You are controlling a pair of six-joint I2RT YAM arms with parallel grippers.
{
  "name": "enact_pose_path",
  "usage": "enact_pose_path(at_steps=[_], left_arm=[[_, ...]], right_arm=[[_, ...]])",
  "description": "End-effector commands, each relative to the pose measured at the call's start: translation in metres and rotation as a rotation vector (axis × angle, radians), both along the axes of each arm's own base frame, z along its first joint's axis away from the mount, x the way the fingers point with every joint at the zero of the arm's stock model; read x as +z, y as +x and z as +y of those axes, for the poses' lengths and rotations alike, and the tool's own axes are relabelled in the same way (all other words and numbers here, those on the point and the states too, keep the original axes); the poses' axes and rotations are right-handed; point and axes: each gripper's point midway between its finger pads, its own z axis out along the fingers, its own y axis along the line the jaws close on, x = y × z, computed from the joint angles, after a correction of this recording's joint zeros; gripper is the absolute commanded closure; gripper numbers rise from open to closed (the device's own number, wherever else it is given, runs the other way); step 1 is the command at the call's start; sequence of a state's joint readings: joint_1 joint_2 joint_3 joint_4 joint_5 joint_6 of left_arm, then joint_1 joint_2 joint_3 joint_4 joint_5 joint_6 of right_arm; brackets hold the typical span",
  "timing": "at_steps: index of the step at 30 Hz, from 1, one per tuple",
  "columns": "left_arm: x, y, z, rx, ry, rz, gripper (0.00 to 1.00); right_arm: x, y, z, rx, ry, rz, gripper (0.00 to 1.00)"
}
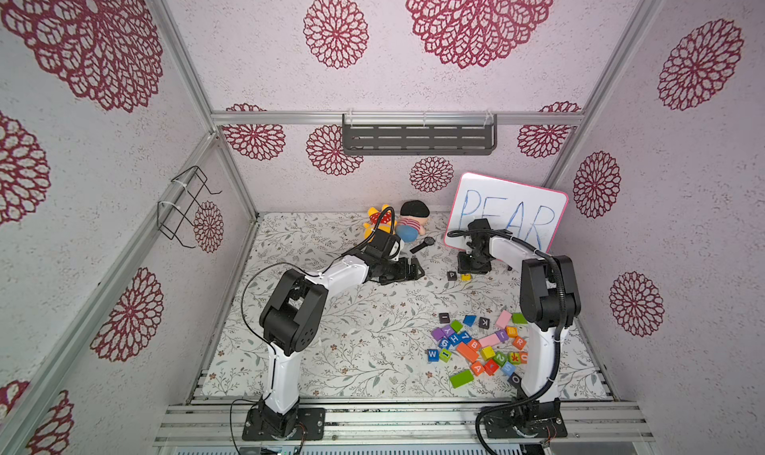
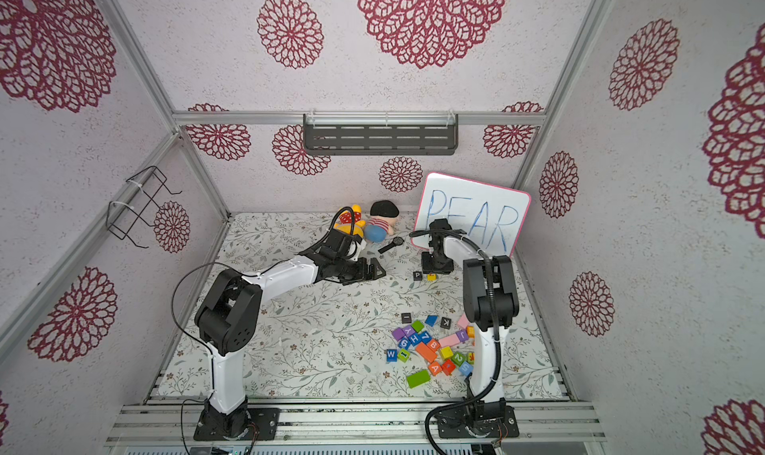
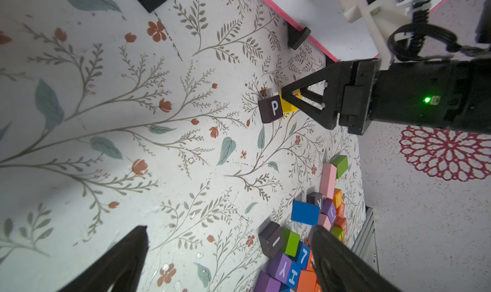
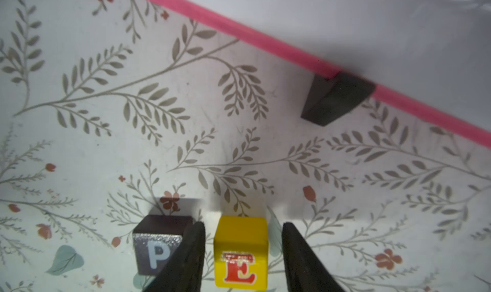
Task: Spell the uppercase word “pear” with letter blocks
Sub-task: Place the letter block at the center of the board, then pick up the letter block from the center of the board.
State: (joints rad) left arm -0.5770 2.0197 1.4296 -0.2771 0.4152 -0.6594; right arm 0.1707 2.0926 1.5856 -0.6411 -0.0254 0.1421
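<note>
Floral paper covers the table, and on it, in front of the whiteboard reading PEAR, the yellow E block sits just beside the black P block, set in reading order. The right gripper straddles the E with a gap at each finger, so it looks released rather than pinched. The A block and R block wait in the loose pile near the right arm's base, while the left gripper hovers spread and empty.
</note>
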Motion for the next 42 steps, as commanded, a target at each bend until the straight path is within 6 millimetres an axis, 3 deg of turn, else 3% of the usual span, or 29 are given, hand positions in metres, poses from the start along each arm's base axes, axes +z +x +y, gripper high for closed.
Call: enact_pose_path(at_steps=[1,4,10,16,28,34,38,42], left_arm=[[0.032,-0.003,0.000,0.014,-0.042,-0.054,0.02],[0.033,-0.015,0.004,0.027,-0.042,-0.048,0.02],[0.020,-0.052,0.010,0.032,-0.015,-0.006,0.02],[0.004,-0.080,0.016,0.046,0.006,0.036,0.02],[0.000,-0.097,0.024,-0.009,0.029,0.046,0.02],[0.001,-0.106,0.025,-0.041,0.033,0.051,0.02],[0.000,-0.112,0.024,-0.054,0.029,0.046,0.02],[-0.003,-0.114,0.020,-0.062,0.032,0.052,0.02]], right_arm=[[0.056,0.001,-0.010,-0.055,-0.011,-0.094,0.49],[0.066,-0.026,-0.010,-0.087,0.015,-0.110,0.49],[0.059,-0.114,-0.009,-0.113,0.017,-0.051,0.49],[0.051,-0.187,0.019,-0.056,0.036,0.002,0.48],[0.051,-0.253,0.040,-0.050,0.034,0.137,0.49],[0.048,-0.297,0.035,-0.135,0.004,0.206,0.51],[0.051,-0.312,0.033,-0.164,0.040,0.210,0.50],[0.029,-0.333,0.033,-0.195,0.079,0.284,0.45]])
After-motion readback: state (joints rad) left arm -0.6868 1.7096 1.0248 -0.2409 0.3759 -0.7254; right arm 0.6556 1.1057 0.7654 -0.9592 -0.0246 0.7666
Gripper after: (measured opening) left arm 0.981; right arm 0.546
